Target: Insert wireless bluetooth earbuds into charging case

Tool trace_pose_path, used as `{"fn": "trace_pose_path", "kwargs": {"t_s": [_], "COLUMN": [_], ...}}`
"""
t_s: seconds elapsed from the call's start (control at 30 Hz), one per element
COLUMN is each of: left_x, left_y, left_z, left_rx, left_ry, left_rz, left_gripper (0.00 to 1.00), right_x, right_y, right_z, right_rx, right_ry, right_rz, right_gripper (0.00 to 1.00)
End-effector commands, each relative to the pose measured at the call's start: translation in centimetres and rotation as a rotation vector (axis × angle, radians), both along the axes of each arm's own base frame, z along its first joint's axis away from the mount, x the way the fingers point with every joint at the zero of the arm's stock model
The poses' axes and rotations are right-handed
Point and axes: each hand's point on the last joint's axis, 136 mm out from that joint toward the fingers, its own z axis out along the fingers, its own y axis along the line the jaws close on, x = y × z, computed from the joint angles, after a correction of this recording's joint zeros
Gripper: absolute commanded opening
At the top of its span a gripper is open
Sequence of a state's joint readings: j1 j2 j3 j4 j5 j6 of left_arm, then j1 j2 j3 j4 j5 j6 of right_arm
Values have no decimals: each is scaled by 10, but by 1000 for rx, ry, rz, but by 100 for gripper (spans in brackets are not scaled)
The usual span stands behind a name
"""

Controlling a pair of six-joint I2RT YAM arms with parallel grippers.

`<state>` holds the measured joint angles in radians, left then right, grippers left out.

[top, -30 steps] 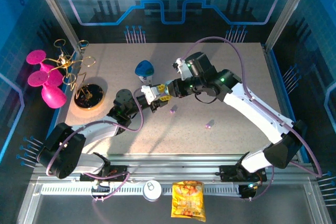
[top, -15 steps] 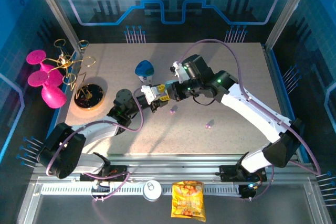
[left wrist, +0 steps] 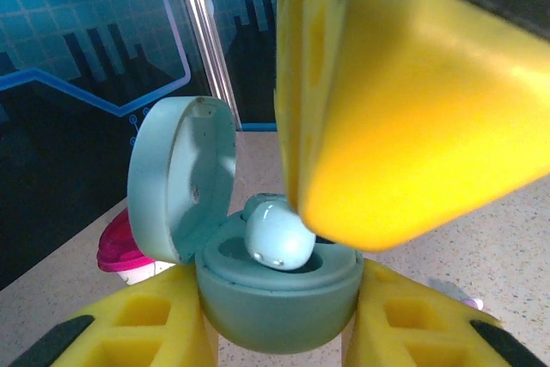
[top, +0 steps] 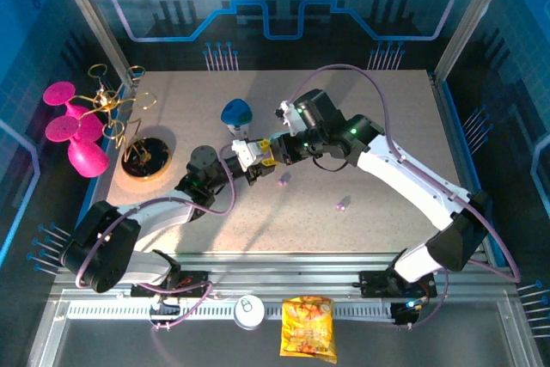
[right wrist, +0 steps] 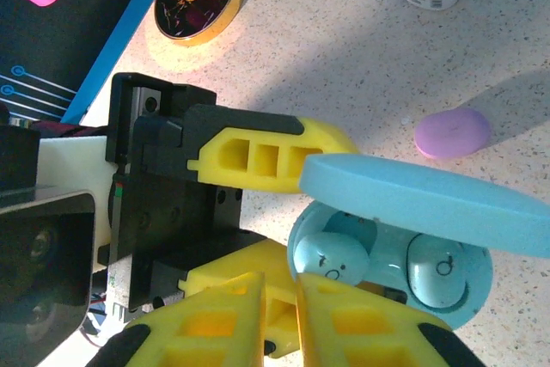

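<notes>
Speckled beige table (top: 387,126) stands inside a blue-lit enclosure. Near its middle, the left gripper (left wrist: 279,341) clamps the base of the light blue charging case (left wrist: 275,294), whose lid stands hinged open. One earbud (right wrist: 331,255) and a second earbud (right wrist: 438,271) sit in the case's wells. The right gripper (right wrist: 294,307), its jaws narrowed to a slit and holding nothing, has its tips at the first one. A lilac earbud (top: 283,180) lies on the table just near-right of the case.
</notes>
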<state>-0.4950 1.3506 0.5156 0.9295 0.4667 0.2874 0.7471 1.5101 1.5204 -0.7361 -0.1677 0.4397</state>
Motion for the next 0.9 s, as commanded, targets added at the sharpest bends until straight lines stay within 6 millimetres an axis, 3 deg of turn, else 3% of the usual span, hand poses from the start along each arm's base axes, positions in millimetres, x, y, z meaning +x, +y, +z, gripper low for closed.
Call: {"fn": "trace_pose_path", "kwargs": {"t_s": [0.0,0.63,0.87], "left_x": [-5,-8,-7], "left_y": [-5,-5,-5], "left_z": [27,30,29], "left_rx": [-46,-54,-55], "left_ry": [-65,-67,-65], "left_rz": [-30,-31,-28], "left_gripper": [22,22,22], "right_x": [8,19,15], "right_y": [5,-3,1], "right_z": [3,2,12], "right_rx": [-5,-37,4], "right_ry": [-25,-53,-71], "right_rz": [-1,-55,-27], "right_gripper": [13,20,23]}}
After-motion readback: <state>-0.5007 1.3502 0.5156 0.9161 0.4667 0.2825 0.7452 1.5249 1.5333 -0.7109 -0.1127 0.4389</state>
